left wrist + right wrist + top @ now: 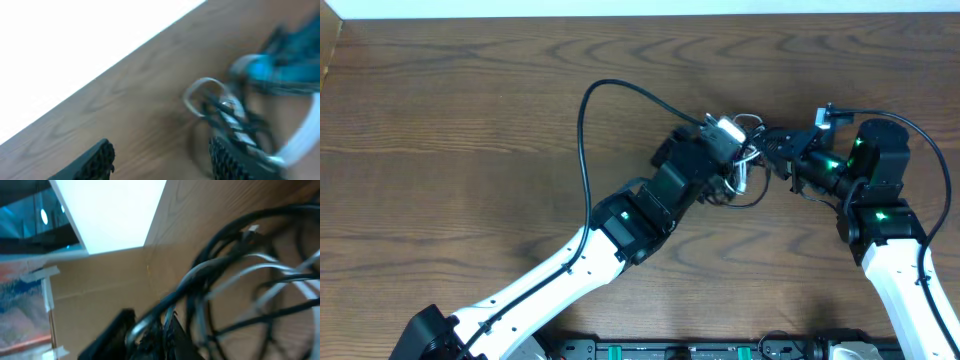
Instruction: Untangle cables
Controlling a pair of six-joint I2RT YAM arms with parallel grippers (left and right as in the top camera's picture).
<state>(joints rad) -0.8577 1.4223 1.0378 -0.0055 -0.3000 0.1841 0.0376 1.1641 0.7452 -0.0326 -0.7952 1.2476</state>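
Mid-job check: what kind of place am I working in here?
Probably a robotics lab bench, not a home. A wood-grain table holds the tangled cables, the left arm and right arm reach in from its near edge, and a rack with green lights sits along the front.

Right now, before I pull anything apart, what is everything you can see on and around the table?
tangled thin cables: one bunch, black with some white, mid-table between the two arms
brown wooden table: one, brown, beneath everything
thick black arm wires: two, black, one looping off each arm
left arm: one, white and black, entering from the near left
right arm: one, white and black, entering from the near right
left fingers: two, black, apart, beside the bunch
right fingers: two, black, shut on strands of the bunch
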